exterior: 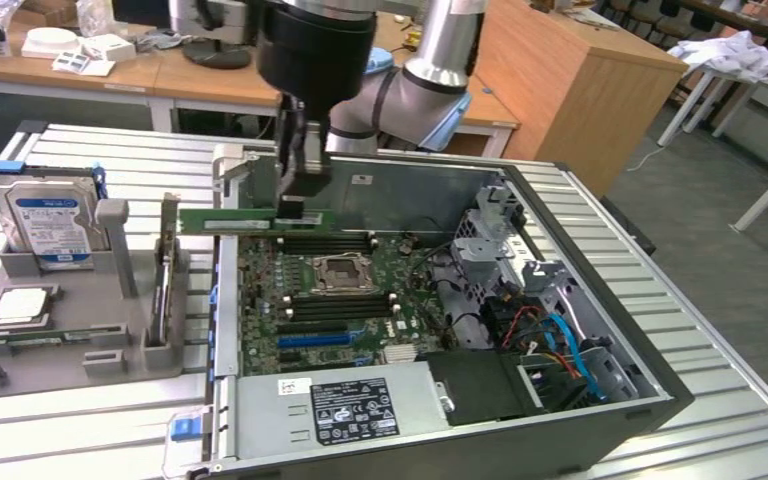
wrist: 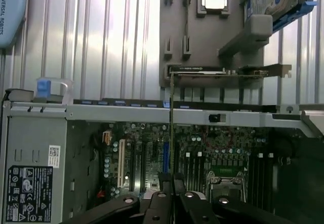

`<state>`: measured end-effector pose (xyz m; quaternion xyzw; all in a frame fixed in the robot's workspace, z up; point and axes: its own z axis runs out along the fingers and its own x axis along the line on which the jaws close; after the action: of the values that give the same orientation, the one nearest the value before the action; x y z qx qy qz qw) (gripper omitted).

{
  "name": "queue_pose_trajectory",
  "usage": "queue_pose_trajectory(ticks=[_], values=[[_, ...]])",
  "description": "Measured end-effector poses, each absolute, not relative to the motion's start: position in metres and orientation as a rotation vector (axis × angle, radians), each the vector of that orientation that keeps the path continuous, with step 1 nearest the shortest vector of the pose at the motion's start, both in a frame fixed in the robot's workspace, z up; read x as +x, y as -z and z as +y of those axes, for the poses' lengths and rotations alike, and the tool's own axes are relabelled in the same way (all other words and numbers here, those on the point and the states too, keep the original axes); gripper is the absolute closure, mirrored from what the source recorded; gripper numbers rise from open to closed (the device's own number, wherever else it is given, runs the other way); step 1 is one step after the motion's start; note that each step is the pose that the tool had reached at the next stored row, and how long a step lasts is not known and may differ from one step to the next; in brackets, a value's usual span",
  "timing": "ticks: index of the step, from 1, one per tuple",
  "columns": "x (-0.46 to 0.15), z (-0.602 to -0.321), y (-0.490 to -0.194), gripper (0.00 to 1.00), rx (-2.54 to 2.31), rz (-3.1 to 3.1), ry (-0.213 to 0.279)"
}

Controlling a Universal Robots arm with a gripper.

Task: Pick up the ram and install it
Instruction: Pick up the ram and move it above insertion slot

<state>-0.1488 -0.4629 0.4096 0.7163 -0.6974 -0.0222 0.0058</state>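
Exterior view: the gripper (exterior: 300, 208) is clamped on the ram (exterior: 224, 218), its fingers pinching one end of the green stick. The stick lies level in the air, upper middle of the frame, reaching out toward the exterior view's left over the edge of the open computer case (exterior: 598, 400). Just below it sit the black memory slots (exterior: 324, 243) and the CPU socket (exterior: 344, 270) of the motherboard (exterior: 357, 310); the ram is not seated in any slot. On the exterior view's left, a grey holder (exterior: 91, 345) on the ribbed metal surface (exterior: 77, 430) carries a hard drive (exterior: 48, 222) and a silver CPU chip (exterior: 21, 305). In the wrist view the ram (wrist: 172, 133) shows edge-on as a thin line running out from the gripper (wrist: 172, 182) across the motherboard (wrist: 212, 153).
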Motion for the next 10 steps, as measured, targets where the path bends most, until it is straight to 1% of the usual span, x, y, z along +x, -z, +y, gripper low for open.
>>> queue_pose_trajectory(ticks=[10], values=[[-0.116, -0.463, -0.41, 0.87, 2.241, -2.182, 0.071]])
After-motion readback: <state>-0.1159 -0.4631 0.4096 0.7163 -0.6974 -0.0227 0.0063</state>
